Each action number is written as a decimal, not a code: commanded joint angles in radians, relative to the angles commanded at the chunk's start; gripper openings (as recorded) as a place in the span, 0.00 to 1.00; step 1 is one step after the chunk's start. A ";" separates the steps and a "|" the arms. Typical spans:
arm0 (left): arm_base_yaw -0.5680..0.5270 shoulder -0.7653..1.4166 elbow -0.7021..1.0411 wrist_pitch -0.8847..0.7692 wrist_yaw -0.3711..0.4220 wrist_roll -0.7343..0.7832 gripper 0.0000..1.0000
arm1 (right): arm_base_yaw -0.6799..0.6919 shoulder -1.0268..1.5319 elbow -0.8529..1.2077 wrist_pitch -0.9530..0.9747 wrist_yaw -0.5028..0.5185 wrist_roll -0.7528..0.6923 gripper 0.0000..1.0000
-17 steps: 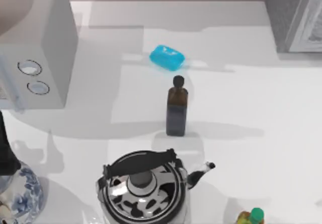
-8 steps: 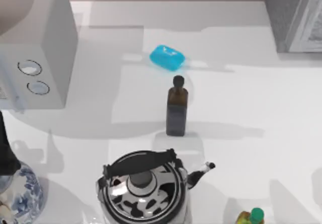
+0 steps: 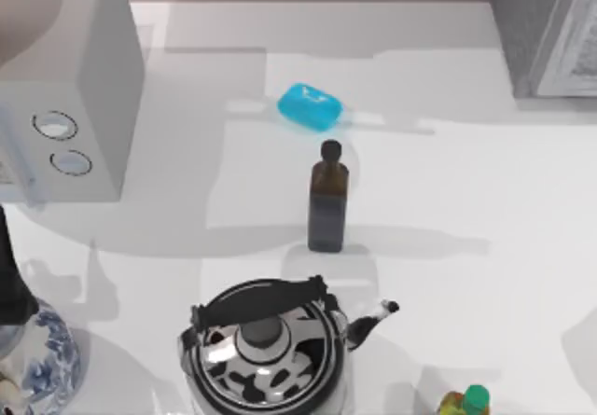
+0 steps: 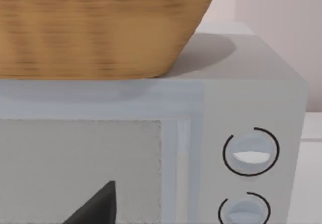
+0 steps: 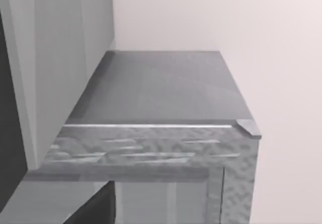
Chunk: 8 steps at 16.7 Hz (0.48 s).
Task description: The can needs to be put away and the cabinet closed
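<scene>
Woven basket [image 4: 95, 27] is sitting atop the light grey dial box [image 3: 65, 89] at the table's left edge. Dark bottle [image 3: 327, 200] is standing mid-table, blue block [image 3: 311, 106] just behind. Cabinet [image 3: 546, 28] is occupying the far right corner, likely awaiting the can, which I cannot locate. Hand states: cannot tell.

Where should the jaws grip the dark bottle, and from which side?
Grip the dark bottle across its flat-sided body, below the narrow neck, likely coming from the table's right, where the surface beside it is bare. It stands upright, and the kettle crowds its near side.
</scene>
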 joint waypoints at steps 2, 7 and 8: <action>0.000 0.000 0.000 0.000 0.000 0.000 1.00 | 0.004 0.002 0.001 0.003 -0.001 0.000 1.00; 0.000 0.000 0.000 0.000 0.000 0.000 1.00 | 0.130 0.021 0.007 -0.018 0.157 -0.003 1.00; 0.000 0.000 0.000 0.000 0.000 0.000 1.00 | 0.186 0.026 0.009 -0.024 0.219 -0.003 1.00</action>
